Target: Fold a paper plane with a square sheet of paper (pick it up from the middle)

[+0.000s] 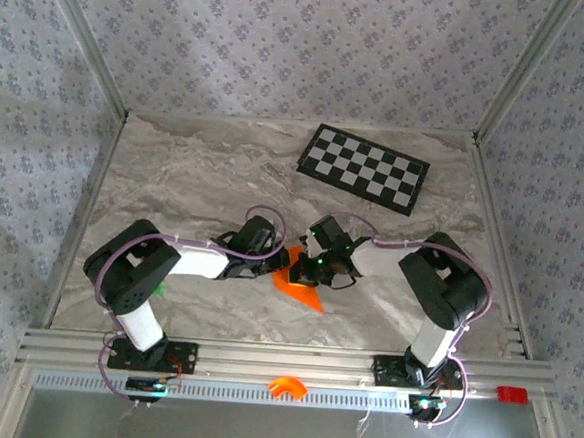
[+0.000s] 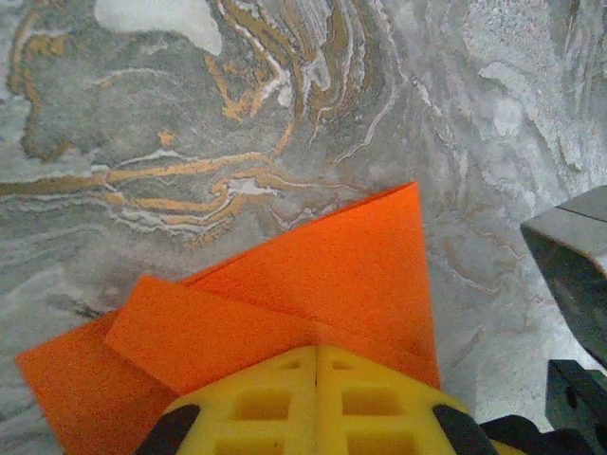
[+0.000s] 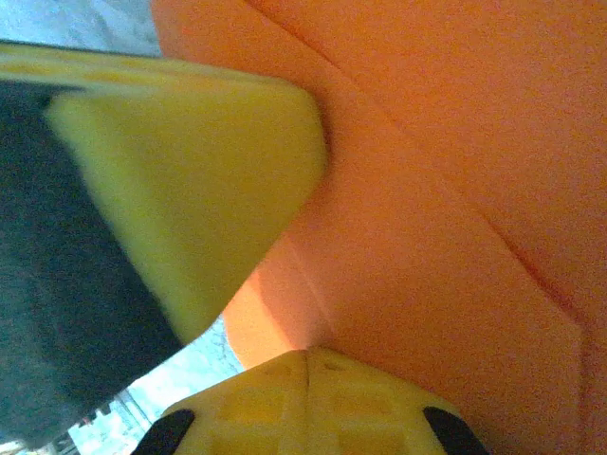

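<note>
Small orange arch part [image 1: 283, 386] on rail at bottom centre, folded square sheet of paper [image 1: 305, 292] flat on marble table [image 1: 195, 172] mid-frame, left gripper [image 2: 316, 379] fingers together, tips on paper, right gripper [image 3: 308, 384] fingers together against paper, possibly pressing it, checkerboard [image 1: 364, 169] upper right.

matt orange sheet of paper [image 2: 341, 265], smooth marbled table top [image 2: 237, 95]

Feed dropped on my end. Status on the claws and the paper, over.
Left claw shut, right claw shut, tips together at orange sheet. Sheet partly folded, lying on table. Checkerboard far back, apart from it.
</note>
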Tool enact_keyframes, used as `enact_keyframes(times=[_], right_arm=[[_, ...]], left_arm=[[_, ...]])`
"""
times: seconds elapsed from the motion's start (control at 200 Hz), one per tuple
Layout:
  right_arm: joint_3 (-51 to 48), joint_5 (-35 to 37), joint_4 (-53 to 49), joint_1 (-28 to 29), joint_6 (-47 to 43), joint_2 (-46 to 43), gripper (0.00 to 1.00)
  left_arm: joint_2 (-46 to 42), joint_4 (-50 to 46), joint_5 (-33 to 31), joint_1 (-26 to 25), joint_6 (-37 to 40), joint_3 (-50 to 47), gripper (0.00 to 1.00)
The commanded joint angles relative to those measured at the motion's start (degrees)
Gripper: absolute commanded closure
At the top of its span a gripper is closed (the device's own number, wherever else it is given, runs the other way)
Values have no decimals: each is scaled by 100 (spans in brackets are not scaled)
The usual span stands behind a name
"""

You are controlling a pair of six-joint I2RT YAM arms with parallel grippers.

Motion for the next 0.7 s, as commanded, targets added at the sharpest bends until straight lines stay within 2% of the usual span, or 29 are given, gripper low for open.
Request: enact_keyframes(times=[0.0, 0.29, 0.695], right_arm=[[-366, 118, -157, 55, -129, 23, 97], [-1681, -133, 42, -136, -151, -974, 95], [-2669, -454, -304, -613, -543, -1932, 94]], left_arm=[[323, -721, -235, 51, 8, -203, 97], [349, -749, -245, 78, 35, -203, 97], [358, -684, -249, 83, 8, -247, 97]])
